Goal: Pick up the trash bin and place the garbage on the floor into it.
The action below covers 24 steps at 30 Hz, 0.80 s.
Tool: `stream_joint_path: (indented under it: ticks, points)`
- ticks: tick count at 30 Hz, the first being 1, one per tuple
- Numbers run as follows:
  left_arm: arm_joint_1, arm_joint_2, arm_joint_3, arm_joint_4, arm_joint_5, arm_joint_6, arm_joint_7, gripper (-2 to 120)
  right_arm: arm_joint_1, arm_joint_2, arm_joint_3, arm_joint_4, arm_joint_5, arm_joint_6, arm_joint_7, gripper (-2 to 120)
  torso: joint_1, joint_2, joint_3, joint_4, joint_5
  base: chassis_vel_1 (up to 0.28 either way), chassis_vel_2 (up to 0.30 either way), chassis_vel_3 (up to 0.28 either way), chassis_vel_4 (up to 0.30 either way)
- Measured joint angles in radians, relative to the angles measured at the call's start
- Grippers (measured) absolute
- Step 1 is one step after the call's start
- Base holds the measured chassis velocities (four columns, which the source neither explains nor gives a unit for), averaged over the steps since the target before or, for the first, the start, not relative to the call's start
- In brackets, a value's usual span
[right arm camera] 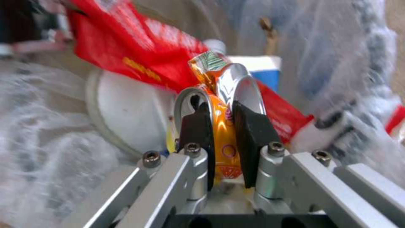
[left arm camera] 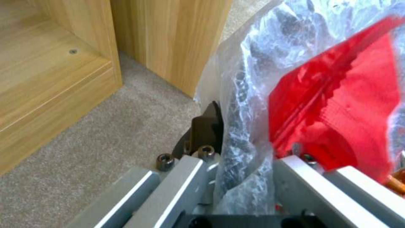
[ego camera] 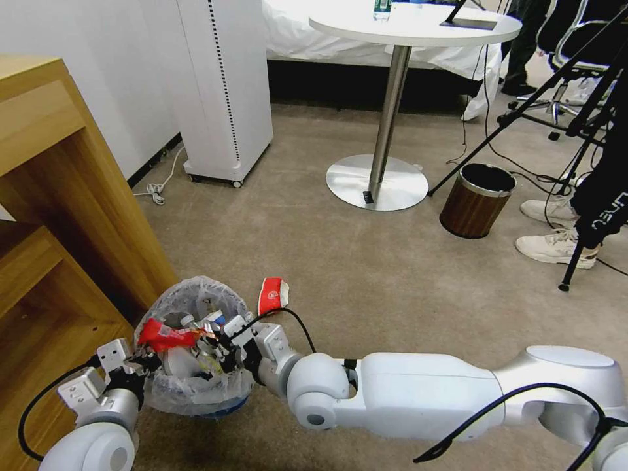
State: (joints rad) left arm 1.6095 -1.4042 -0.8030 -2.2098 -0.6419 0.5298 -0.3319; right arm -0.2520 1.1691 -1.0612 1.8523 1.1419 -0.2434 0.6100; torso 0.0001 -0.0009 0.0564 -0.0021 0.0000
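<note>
- The trash bin [ego camera: 190, 386] is sitting low at the robot's front left, beside the wooden shelf unit [ego camera: 59, 216], with its blue base just touching the beige floor [ego camera: 366, 275] or a little above it; I cannot tell which.
- The left tool [ego camera: 134, 363] is pinching the bin's near-left rim: in the left wrist view 1 dark finger [left arm camera: 207, 126] is lying outside the crinkled plastic bag [left arm camera: 253, 95] while the other is hidden behind the bag.
- The right tool [right arm camera: 223, 126] is reaching into the bin's mouth, and its 2 dark pads are pressing together on a crushed orange can [right arm camera: 226, 104], the can's silver end sticking up between them.
- The can's printing is showing only as fragments of orange and white; no word is legible.
- A red wrapper [ego camera: 167, 335] is lying across the top of the garbage in the bin; yellow lettering on it in the right wrist view is too blurred to read.
- Under the wrapper, a white round shape [right arm camera: 126, 110] and a blue-and-white carton [right arm camera: 264, 68] are partly covered, and the rest of the bin's contents is hard to make out.
- A red-and-white paper cup [ego camera: 272, 294] is lying on its side on the floor, just to the right of the bin.
- Farther off, a brown wood-look bin [ego camera: 476, 199] is standing near a round white table [ego camera: 412, 26]; the bin's top is in full view.
- White lettering on a dark trouser leg at the right edge is too partial to read.
</note>
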Motion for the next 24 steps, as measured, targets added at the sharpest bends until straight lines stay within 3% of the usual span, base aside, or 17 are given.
stream_joint_path:
  ticks: [8,12,15,24]
  points:
    - [0.005,-0.005,0.005,0.013,0.010,-0.010,0.005,1,-0.014,-0.006,0.028,-0.004,-0.009,-0.007,0.007,17,0.000,0.000,0.000,0.0000,0.0001,0.000,0.000,0.000,0.000]
    - [0.002,-0.005,0.006,0.014,0.011,-0.011,0.006,1,-0.014,-0.020,0.034,0.003,-0.031,0.019,-0.009,30,0.000,0.000,0.000,0.0000,0.0000,0.000,0.000,0.000,0.000]
    - [-0.003,-0.007,0.010,0.014,0.011,-0.011,0.006,1,-0.012,-0.037,0.039,0.017,-0.043,0.034,-0.023,47,0.000,0.000,0.000,0.0000,0.0001,0.000,0.000,0.000,0.000]
    - [0.001,-0.012,0.011,0.013,0.012,-0.011,0.007,1,-0.011,-0.038,0.039,0.014,-0.094,0.079,-0.066,75,0.000,0.000,0.000,0.0001,0.0000,0.000,0.000,0.000,0.000]
